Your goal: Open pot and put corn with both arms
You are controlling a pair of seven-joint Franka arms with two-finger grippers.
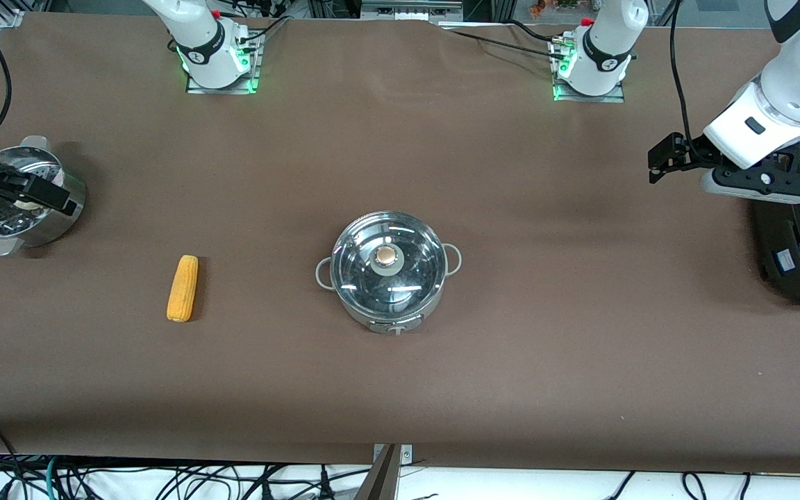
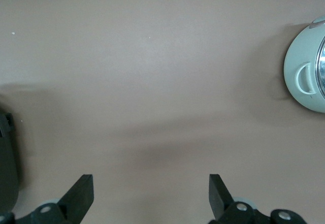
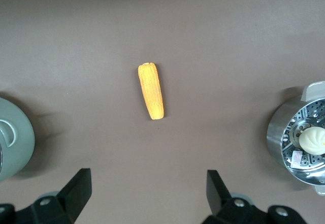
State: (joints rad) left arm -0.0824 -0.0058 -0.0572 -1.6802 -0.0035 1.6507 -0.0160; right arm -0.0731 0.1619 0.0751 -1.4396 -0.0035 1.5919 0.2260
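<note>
Hovering with both my grippers wide open and empty, left gripper (image 2: pixel 147 196) over bare table (image 1: pixel 580 347), right gripper (image 3: pixel 147 193) also over bare table, pot (image 1: pixel 387 271) lidded mid-table, corn (image 1: pixel 183 288) lying between steamer and pot.

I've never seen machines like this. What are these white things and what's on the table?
They are two robot arms. The big picture looks down across a brown table; the other two come from cameras on the arms' wrists. The lidded steel pot sits mid-table, the corn beside it toward the right arm's end. The right gripper is open over bare table, to one side of the steamer pot, which holds a bun. The left gripper is open over its end. Nothing is held.
</note>
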